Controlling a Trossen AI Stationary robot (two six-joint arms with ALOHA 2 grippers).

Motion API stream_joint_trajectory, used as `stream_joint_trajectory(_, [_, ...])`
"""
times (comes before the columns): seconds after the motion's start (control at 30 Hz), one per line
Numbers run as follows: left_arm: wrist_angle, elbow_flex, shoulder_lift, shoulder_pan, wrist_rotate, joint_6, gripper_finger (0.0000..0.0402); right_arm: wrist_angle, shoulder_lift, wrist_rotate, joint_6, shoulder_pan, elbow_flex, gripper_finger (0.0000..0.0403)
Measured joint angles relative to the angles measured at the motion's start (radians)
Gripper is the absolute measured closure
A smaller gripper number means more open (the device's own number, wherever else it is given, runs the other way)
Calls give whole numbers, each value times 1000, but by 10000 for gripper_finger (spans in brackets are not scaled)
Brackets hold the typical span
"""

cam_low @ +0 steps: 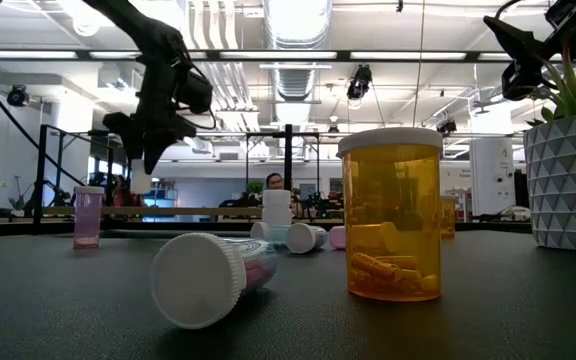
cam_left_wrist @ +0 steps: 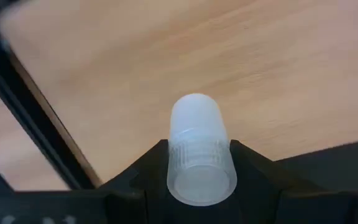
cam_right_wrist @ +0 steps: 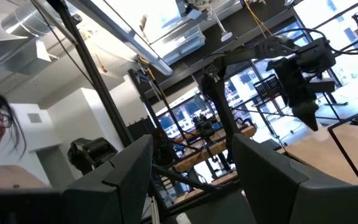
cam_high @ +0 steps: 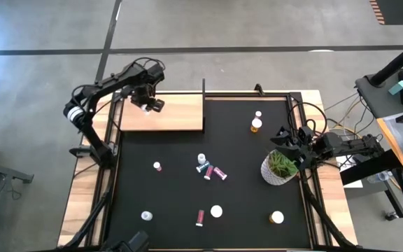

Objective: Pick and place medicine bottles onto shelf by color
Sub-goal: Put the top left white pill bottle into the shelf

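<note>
Your left gripper (cam_left_wrist: 199, 163) hangs over the light-wood shelf (cam_high: 177, 115) at the far left of the surface (cam_high: 187, 189), and its fingers (cam_left_wrist: 135, 177) are closed on a small white bottle (cam_left_wrist: 196, 146), clamped at the ribbed cap end with the body pointing out over the wood; in the low view the bottle hangs clear of the shelf, not yet set down. Your right gripper (cam_right_wrist: 191, 180) waits at the right edge beside the white pot with the green plant (cam_high: 280, 168), its fingers (cam_right_wrist: 123, 171) apart and holding nothing. The other medicine bottles are scattered over the black surface: an orange bottle (cam_high: 257, 124) upright near the far right, a blue-teal bottle (cam_high: 202, 162) and two pink bottles (cam_high: 215, 172) lying near the middle, and a few more nearer the front. Expect these to be light, rigid plastic with smooth, slippery sides, so they probably tip or roll at a nudge, and the ones lying down will likely spin away if pushed off-centre. The ribbed cap looks like the surest place to take hold; on a lying bottle, close across the body squarely. Lower the held one until it stands before letting go.
</note>
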Motion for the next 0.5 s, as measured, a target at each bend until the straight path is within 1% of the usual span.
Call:
stream_joint_trajectory(0.07, [0, -1, 1, 0, -11, 108, 270, 0, 0, 0, 0, 0, 0, 191])
stream_joint_trajectory(0.23, [56, -1, 1, 2, -112, 208, 269, 0, 0, 0, 0, 0, 0, 191])
stream_joint_trajectory(0.37, [94, -2, 1, 19, -116, 316, 269, 0, 0, 0, 0, 0, 0, 191])
stream_joint_trajectory(0.5, [123, -6, 0, 53, -115, 352, 269, 0, 0, 0, 0, 0, 0, 191])
